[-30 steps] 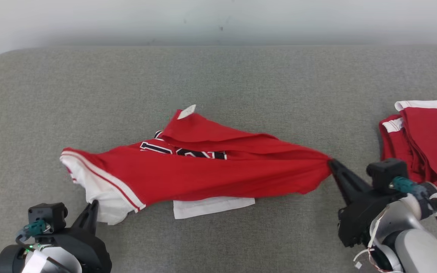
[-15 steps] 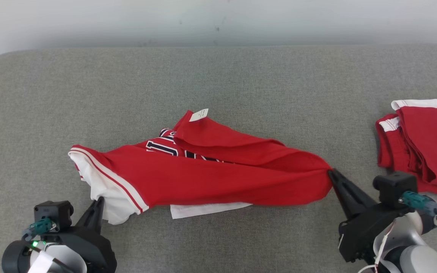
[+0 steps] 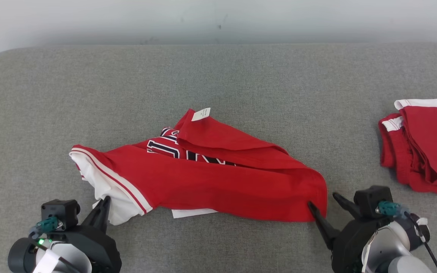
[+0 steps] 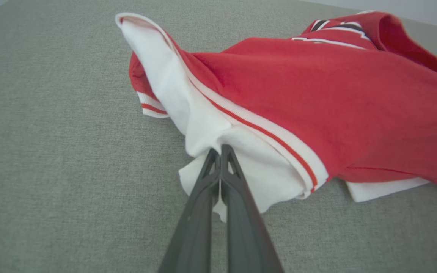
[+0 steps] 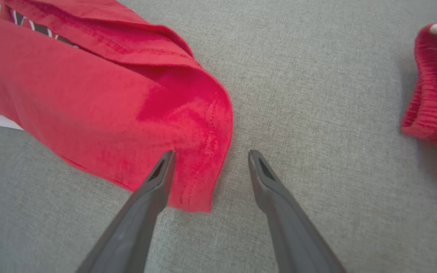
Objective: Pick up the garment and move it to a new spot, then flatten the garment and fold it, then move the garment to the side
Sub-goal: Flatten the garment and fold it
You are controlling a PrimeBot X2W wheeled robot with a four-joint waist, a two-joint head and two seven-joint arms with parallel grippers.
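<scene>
Red knit garment (image 3: 211, 178), rumpled, grey woven surface (image 3: 218, 79)

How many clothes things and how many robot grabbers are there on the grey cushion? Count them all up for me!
red jersey: 1
folded red-and-white clothing pile: 1
grippers: 2, the left gripper and the right gripper
Total: 4

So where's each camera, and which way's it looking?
Head view: on the head, looking down at the red jersey; left gripper, right gripper below.
Left wrist view: on that wrist, along shut fingers pinching its white edge.
Right wrist view: on that wrist, along open fingers at its red corner.
All share the jersey.
</scene>
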